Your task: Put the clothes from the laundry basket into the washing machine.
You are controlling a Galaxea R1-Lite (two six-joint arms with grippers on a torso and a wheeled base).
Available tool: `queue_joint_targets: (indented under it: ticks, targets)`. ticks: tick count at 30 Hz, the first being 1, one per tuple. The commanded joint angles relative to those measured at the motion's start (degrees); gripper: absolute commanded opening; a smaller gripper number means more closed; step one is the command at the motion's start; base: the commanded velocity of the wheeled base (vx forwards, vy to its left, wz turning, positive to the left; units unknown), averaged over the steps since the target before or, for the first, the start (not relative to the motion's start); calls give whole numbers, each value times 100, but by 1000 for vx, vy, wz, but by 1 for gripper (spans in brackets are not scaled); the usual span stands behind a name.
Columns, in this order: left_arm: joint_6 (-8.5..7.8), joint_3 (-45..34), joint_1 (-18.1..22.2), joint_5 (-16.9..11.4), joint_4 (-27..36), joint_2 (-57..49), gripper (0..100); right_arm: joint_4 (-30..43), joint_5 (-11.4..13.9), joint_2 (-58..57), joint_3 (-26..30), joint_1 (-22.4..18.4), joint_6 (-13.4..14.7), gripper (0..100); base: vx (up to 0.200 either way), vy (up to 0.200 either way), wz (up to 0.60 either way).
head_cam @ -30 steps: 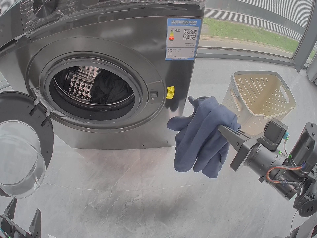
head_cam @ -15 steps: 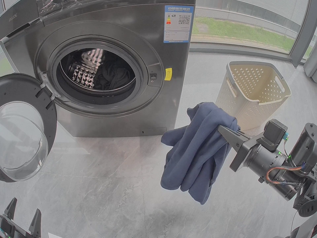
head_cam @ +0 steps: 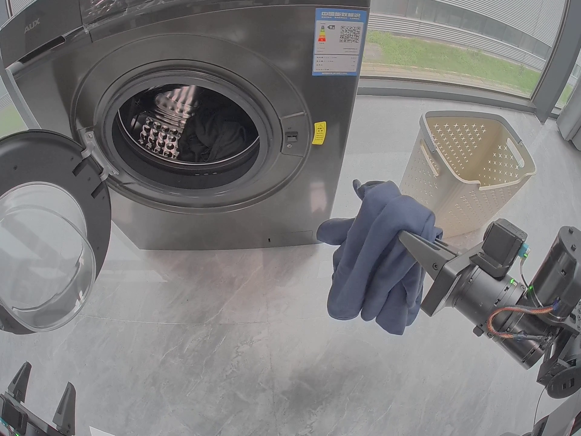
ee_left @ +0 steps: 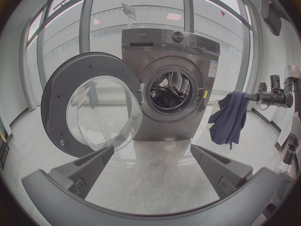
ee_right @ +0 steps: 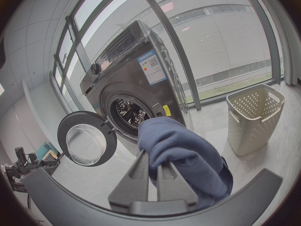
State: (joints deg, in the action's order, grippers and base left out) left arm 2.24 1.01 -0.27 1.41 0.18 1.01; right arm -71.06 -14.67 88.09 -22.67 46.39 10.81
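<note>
With the right pincer (head_cam: pixel 408 237), clenching the bunched top of a dark blue fabric garment (head_cam: pixel 375 255) and dangling it above the pale grey marbled stone floor (head_cam: pixel 230 334), between the cream perforated plastic laundry basket (head_cam: pixel 423 183) and the silver-grey front-loading washing machine (head_cam: pixel 242 37). Holding the left pincer (ee_left: pixel 151 148) released, high over the floor, facing the round glass-centred door (head_cam: pixel 48 243) standing wide open. Showing dark clothing (head_cam: pixel 218 134) lying inside the drum. Looking out through tall glass walls (head_cam: pixel 472 7) onto grass (head_cam: pixel 454 56).
</note>
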Motion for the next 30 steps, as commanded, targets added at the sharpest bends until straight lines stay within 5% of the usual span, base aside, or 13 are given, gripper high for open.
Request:
queue_joint_targets:
  ticks: [1, 7, 22, 26, 30]
  targets:
    - [4, -92, 0, 8, -1, -92, 100, -4, -1, 42, 17, 28, -62, 0, 0, 200, 0]
    - [-5, -92, 0, -1, -1, -92, 100, -101, 95, 323, -53, 55, -62, 0, 0, 200, 0]
    - [-5, -92, 0, 8, -1, -92, 100, -207, 87, 376, 35, 152, 272, 0, 0, 0, 0]
    - [-13, -92, 0, -1, -1, -92, 100, -189, -19, 367, 132, 450, 879, 0, 0, 0, 0]
    - [-13, -92, 0, 8, -1, -92, 100, -154, -10, 358, 176, 406, 931, 0, 0, 0, 0]
